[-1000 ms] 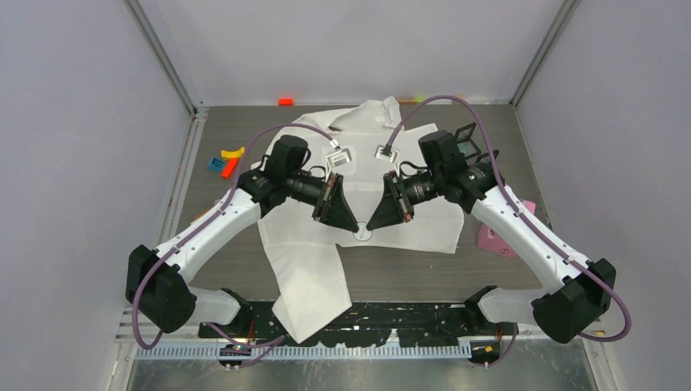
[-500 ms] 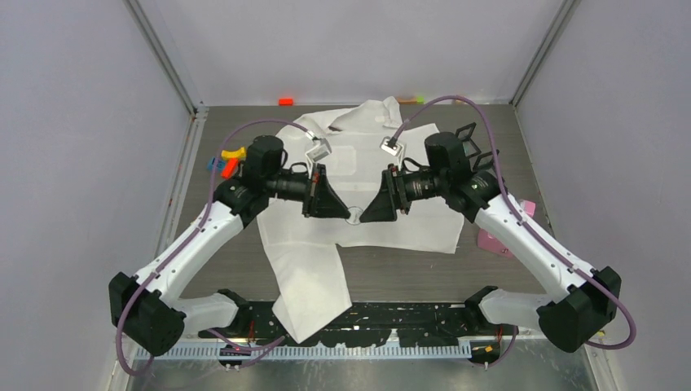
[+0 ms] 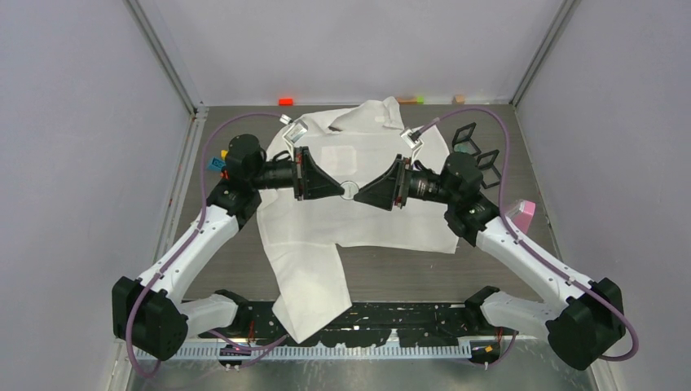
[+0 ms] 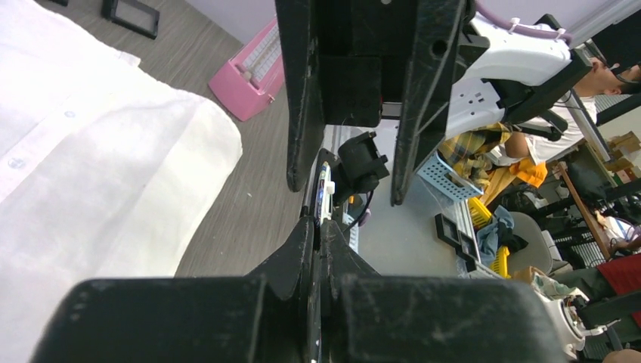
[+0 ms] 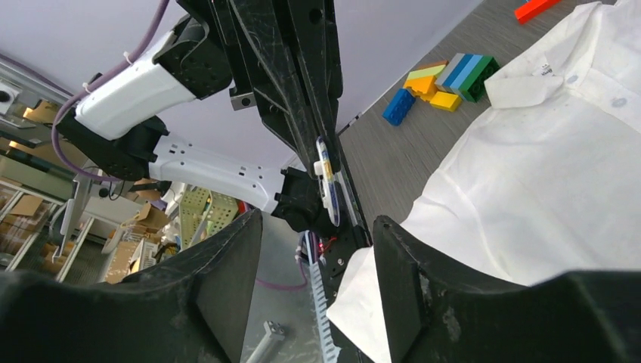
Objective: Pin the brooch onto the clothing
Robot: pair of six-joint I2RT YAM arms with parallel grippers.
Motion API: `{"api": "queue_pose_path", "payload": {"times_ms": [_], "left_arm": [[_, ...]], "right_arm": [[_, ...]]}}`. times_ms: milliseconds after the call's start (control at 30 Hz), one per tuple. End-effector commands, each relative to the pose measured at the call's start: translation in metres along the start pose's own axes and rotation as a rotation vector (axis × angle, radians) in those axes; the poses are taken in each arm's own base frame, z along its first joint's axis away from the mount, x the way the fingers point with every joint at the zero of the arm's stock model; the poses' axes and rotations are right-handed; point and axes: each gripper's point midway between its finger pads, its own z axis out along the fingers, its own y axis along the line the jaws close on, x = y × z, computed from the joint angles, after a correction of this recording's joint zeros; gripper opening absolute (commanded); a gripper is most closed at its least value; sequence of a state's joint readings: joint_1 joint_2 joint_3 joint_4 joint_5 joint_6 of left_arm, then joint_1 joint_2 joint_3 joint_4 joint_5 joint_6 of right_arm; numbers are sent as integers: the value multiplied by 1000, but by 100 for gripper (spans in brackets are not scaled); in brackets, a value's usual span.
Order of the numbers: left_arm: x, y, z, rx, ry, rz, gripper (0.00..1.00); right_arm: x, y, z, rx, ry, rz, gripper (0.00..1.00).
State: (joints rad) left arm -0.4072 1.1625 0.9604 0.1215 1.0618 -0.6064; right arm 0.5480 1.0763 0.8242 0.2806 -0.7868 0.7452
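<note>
Fingers of the left end effector (image 3: 342, 189) clamp the small round white brooch (image 3: 349, 190) above the large white thin-fabric shirt (image 3: 383, 224) spread mid-counter (image 3: 407, 269), with the right end effector (image 3: 360, 192) at its 3 o'clock, jaws apart.

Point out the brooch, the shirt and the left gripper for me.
brooch (image 3: 349, 190): top view, its round white face.
shirt (image 3: 383, 232): top view, bare fabric near its lower edge.
left gripper (image 3: 339, 192): top view, at its fingertips, shut on the brooch.
</note>
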Motion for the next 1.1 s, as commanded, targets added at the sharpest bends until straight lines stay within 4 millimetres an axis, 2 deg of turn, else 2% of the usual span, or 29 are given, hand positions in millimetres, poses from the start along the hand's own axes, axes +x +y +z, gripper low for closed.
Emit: {"api": "queue_pose_path", "payload": {"times_ms": [0,367,733,1067], "left_arm": [[-12,-19,-2,71,-30,66,0],[-10,-19,-2,80,-20,58,0],[-10,-18,-1,83,-16,52,0],[-9,-18,-1,90,-12,50,0]], "right_arm": [[-23,18,5,-72,-83,-39,58],[-21,13,12,-80,-69,-17,37],[-19,9,15,-78,-66,-3,32],[-18,0,18,-52,-64,15,23]]}}
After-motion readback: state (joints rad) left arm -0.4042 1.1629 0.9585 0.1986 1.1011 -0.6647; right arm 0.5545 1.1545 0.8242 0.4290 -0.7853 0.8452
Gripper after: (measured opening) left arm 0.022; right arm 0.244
